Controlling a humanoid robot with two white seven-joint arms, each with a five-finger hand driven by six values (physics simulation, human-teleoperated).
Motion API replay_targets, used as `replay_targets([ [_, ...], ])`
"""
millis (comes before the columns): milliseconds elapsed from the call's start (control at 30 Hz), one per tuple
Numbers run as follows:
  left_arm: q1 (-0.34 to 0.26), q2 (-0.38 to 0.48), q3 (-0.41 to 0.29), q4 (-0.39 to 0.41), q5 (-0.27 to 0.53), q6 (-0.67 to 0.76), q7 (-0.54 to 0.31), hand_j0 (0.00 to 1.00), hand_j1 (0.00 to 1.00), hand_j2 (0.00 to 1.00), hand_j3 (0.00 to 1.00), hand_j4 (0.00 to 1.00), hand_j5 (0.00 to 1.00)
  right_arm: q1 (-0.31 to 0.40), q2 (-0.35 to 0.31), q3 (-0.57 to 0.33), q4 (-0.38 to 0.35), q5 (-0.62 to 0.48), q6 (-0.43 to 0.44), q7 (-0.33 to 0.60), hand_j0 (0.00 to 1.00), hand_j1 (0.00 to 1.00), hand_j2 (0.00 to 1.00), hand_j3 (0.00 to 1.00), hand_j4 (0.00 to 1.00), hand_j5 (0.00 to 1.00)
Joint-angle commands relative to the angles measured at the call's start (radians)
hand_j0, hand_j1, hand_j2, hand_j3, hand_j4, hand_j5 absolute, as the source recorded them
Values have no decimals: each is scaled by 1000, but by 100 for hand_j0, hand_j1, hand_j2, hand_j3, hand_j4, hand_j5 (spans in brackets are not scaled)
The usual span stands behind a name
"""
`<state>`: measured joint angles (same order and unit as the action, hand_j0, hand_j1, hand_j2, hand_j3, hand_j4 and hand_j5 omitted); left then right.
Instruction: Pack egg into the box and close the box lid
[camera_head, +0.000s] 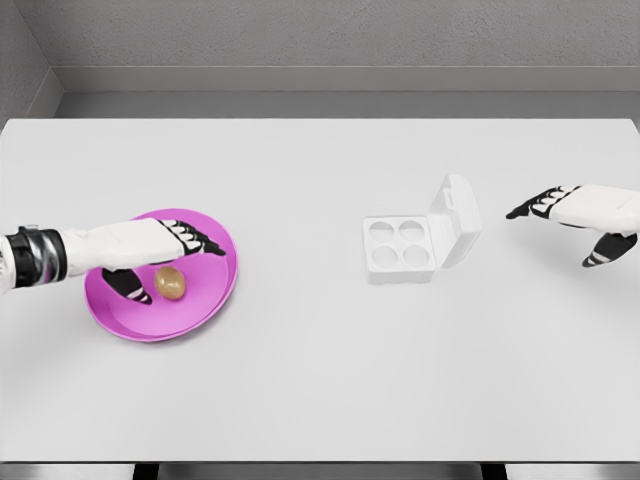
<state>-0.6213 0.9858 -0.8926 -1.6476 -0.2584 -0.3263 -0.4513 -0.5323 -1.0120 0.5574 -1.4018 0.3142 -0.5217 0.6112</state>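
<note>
A brown egg (170, 283) lies on a magenta plate (215, 295) at the left of the white table. My left hand (165, 262) hovers right over the plate, fingers spread above the egg and thumb to its left, holding nothing. A white egg box (403, 246) with four empty cups stands right of centre, its lid (456, 221) raised open on the right side. My right hand (570, 225) floats open to the right of the box, apart from the lid.
The white table (320, 380) spans the view, with a grey wall behind its far edge. Its front edge runs along the bottom of the picture.
</note>
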Motion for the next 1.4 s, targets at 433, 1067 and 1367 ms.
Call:
replay_targets([
  [433,3,-7,-2,11,-2,-7,0,100,100,100,100,100,100,8,-5,2,-43,-4,0,0,100,100,100,100,100,100],
  [1067,3,-16,-5,23,-4,-5,0,100,100,100,100,100,100,8,-5,2,-48,-4,2,0,100,100,100,100,100,100],
  [1367,15,-18,1,25,-5,-5,0,100,100,100,100,100,100,8,-5,2,-42,-6,2,0,100,100,100,100,100,100],
])
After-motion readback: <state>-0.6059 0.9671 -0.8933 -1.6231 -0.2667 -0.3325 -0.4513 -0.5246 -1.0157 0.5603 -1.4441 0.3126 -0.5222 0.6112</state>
